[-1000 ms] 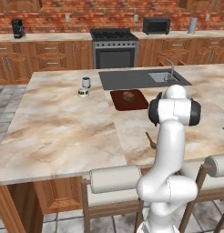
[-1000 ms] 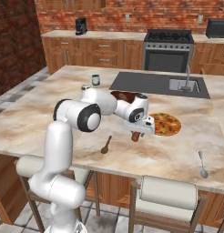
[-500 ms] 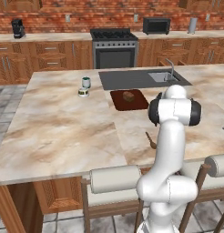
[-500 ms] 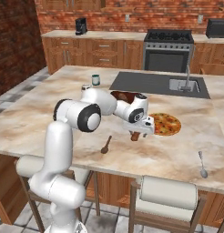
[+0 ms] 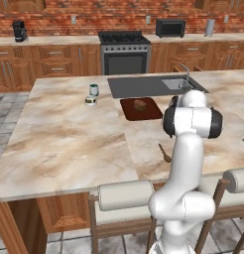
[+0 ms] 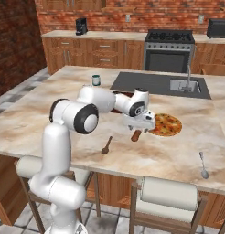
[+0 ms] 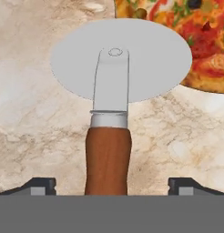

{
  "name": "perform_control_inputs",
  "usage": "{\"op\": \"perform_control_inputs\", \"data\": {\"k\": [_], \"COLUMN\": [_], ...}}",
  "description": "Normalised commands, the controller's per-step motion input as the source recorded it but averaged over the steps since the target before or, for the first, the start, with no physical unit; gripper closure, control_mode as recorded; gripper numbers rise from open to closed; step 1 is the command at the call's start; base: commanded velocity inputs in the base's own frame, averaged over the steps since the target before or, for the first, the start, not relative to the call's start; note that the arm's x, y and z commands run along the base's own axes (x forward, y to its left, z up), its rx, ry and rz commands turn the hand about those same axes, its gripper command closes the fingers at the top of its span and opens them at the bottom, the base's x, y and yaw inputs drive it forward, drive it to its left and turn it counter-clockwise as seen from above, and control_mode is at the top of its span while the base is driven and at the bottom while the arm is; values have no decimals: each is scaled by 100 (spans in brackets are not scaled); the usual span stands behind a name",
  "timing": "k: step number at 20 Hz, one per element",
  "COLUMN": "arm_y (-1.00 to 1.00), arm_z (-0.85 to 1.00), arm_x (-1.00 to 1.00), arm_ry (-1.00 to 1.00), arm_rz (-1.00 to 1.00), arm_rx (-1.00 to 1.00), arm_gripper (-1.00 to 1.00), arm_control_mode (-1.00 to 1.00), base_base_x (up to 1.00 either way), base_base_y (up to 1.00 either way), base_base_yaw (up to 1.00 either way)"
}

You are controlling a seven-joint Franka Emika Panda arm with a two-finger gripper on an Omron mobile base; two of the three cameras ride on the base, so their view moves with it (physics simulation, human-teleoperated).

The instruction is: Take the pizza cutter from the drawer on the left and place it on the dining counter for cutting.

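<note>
The pizza cutter (image 7: 114, 86) lies flat on the marbled dining counter (image 7: 36, 113). Its round grey blade overlaps the edge of a pizza (image 7: 200, 41), and its reddish-brown handle (image 6: 136, 135) points back toward the hand. My gripper (image 7: 113, 184) hovers just over the handle and is open, each dark fingertip (image 7: 41, 184) standing well clear of the wood. In the right base view the gripper (image 6: 139, 127) sits low over the counter (image 6: 36, 119) beside the pizza (image 6: 165, 124). The drawer is out of view.
A wooden spoon (image 6: 106, 145) lies left of the hand, and a metal spoon (image 6: 203, 165) lies near the front right edge. Behind the arm are a dark red cutting board (image 5: 140, 108), a cup (image 5: 93, 90), a small jar (image 5: 91, 100) and the sink (image 6: 187, 85). Stools stand along the front.
The fingers are spread wide over the pizza cutter's handle. The arm and the cutter have hardly moved.
</note>
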Motion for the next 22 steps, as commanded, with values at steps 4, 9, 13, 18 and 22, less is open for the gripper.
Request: {"op": "perform_control_inputs", "data": {"k": [4, 9, 13, 18, 22], "arm_y": [67, 82, 65, 44, 34], "arm_z": [71, 52, 52, 53, 56], "arm_x": [-51, -64, -82, -99, -100], "arm_ry": [0, 0, 0, 0, 0], "arm_rz": [-3, -5, -1, 0, 0], "arm_rx": [-2, -5, -1, 0, 0], "arm_gripper": [-100, -100, -100, -100, -100], "arm_control_mode": [-100, -100, -100, -100, -100], "base_base_x": [0, 0, 0, 0, 0], "base_base_y": [0, 0, 0, 0, 0], "base_base_yaw": [0, 0, 0, 0, 0]}}
